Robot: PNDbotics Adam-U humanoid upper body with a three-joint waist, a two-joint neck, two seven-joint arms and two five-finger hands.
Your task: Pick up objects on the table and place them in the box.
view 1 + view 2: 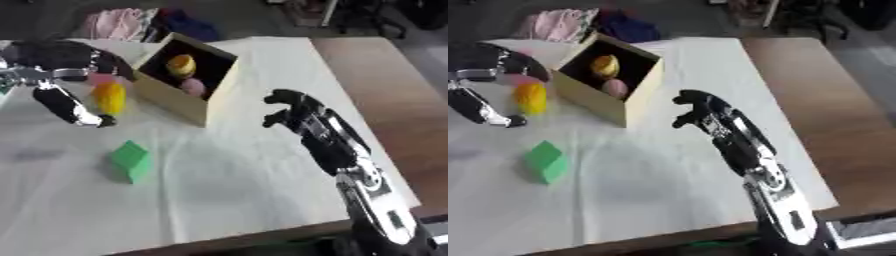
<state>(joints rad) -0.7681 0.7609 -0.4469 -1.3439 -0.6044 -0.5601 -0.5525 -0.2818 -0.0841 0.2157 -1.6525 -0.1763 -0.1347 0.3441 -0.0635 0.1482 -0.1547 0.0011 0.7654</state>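
An open tan box (179, 102) stands on the white cloth at the back. Inside lie a yellow thing (181, 65) and a pink thing (192, 87). Left of the box a yellow object (110, 97) stands upright, with a small pink thing (100, 79) just behind it. My left hand (54, 56) arches over them, open, with its fingers (112, 62) above and its thumb (68, 106) reaching down beside the yellow object. A green block (131, 160) lies nearer me. My right hand (297, 114) hovers right of the box, fingers curled, holding nothing.
The white cloth (254, 175) covers most of the table, and bare brown wood (394, 85) shows along its right side. Pink and blue cloth (562, 24) lies beyond the far edge. The table's front edge runs near the bottom.
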